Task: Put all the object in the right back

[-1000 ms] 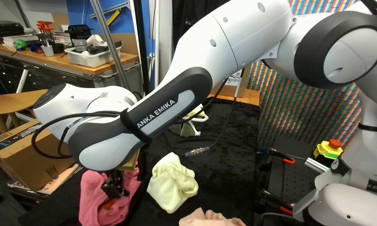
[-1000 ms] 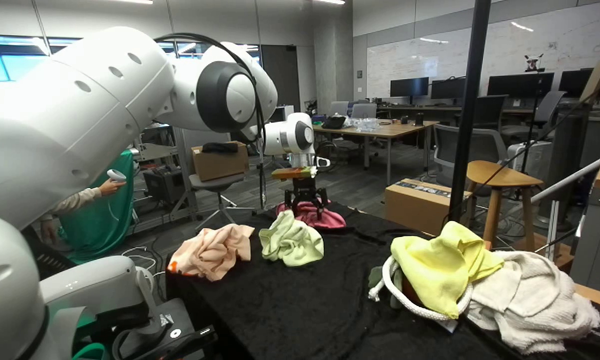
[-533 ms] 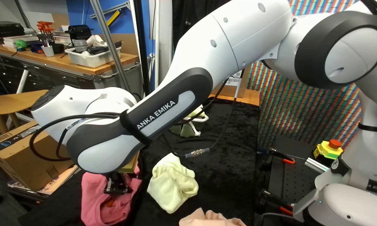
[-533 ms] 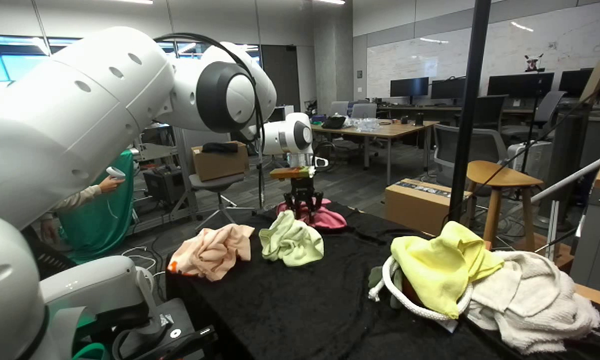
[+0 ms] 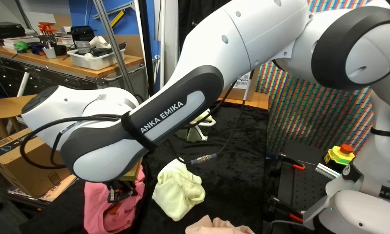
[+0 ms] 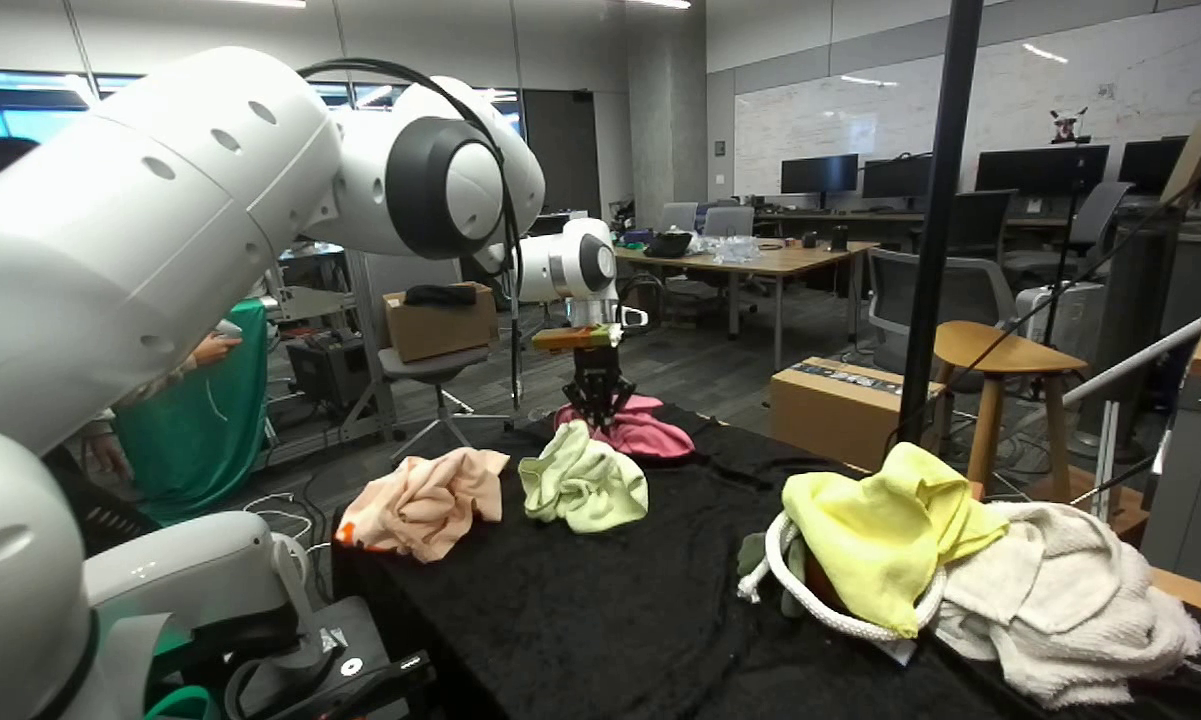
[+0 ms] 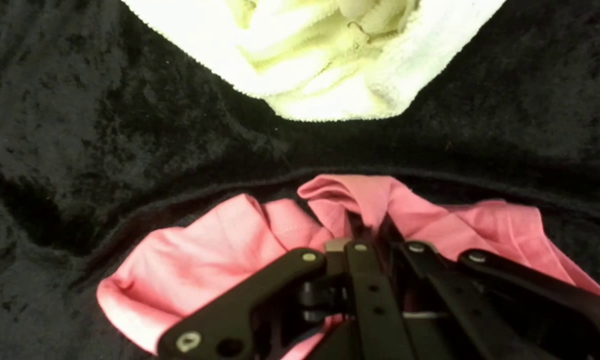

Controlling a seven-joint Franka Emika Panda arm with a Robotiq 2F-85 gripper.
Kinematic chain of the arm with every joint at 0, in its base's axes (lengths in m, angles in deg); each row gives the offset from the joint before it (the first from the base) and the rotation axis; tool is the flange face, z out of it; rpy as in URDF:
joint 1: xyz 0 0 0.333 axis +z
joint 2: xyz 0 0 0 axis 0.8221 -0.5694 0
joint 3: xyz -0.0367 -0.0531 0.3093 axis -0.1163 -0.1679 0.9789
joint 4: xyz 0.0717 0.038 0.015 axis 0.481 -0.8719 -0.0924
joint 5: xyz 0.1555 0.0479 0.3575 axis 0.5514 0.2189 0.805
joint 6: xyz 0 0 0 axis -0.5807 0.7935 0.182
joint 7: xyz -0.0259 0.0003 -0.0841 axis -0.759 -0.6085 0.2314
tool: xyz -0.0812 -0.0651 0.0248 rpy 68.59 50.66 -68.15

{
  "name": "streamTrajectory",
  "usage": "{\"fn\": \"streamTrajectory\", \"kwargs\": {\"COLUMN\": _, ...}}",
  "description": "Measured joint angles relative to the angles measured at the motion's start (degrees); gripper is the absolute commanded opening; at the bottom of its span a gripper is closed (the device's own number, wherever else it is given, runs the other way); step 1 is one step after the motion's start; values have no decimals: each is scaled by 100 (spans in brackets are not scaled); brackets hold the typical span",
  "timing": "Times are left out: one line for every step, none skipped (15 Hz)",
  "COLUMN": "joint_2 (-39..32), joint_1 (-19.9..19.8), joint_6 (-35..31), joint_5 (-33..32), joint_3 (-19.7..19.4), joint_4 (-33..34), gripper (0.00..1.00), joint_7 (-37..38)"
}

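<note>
Wrist view: end effector (image 7: pixel 374 227) points down, its tips drawn nearly together and pinching a raised fold of the pink cloth (image 7: pixel 195 265). The rest of that cloth lies loosely bunched to the left and right of the grip. In an exterior view, it sits toward the far end of the black-covered surface (image 6: pixel 640 620).

Pale green cloth (image 6: pixel 585 480) is crumpled on the near side of the pink cloth; wrist view shows the two near each other but apart. Peach cloth (image 6: pixel 430 500) is crumpled left of the pale green one.

Near right: container with white rope rim (image 6: pixel 840 622), yellow cloth (image 6: pixel 890 530) heaped in its mouth and draped over the rim. Off-white cloth (image 6: pixel 1060 590) lies just right of the container.
</note>
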Motion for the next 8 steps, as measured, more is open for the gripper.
{"fn": "streamTrajectory", "kwargs": {"joint_2": 43, "joint_1": 11, "joint_6": 64, "joint_5": -17, "joint_3": 0, "joint_4": -2, "gripper": 2, "joint_7": 0}}
{"fn": "streamTrajectory", "kwargs": {"joint_2": 99, "joint_1": 15, "joint_6": 122, "joint_5": -32, "joint_3": 0, "joint_4": -8, "gripper": 4, "joint_7": 0}}
{"fn": "streamTrajectory", "kwargs": {"joint_2": 173, "joint_1": 16, "joint_6": 177, "joint_5": -67, "joint_3": -10, "joint_4": -20, "gripper": 3, "joint_7": 0}}
{"fn": "streamTrajectory", "kwargs": {"joint_2": 272, "joint_1": 11, "joint_6": 214, "joint_5": -100, "joint_3": -33, "joint_4": -40, "gripper": 3, "joint_7": 0}}
{"fn": "streamTrajectory", "kwargs": {"joint_2": 385, "joint_1": -8, "joint_6": 234, "joint_5": -133, "joint_3": -64, "joint_4": -76, "gripper": 3, "joint_7": 4}}
{"fn": "streamTrajectory", "kwargs": {"joint_2": 534, "joint_1": -44, "joint_6": 236, "joint_5": -156, "joint_3": -112, "joint_4": -131, "gripper": 3, "joint_7": 12}}
{"fn": "streamTrajectory", "kwargs": {"joint_2": 707, "joint_1": -97, "joint_6": 235, "joint_5": -160, "joint_3": -167, "joint_4": -207, "gripper": 2, "joint_7": 16}}
{"fn": "streamTrajectory", "kwargs": {"joint_2": 905, "joint_1": -177, "joint_6": 229, "joint_5": -160, "joint_3": -226, "joint_4": -308, "gripper": 3, "joint_7": 28}}
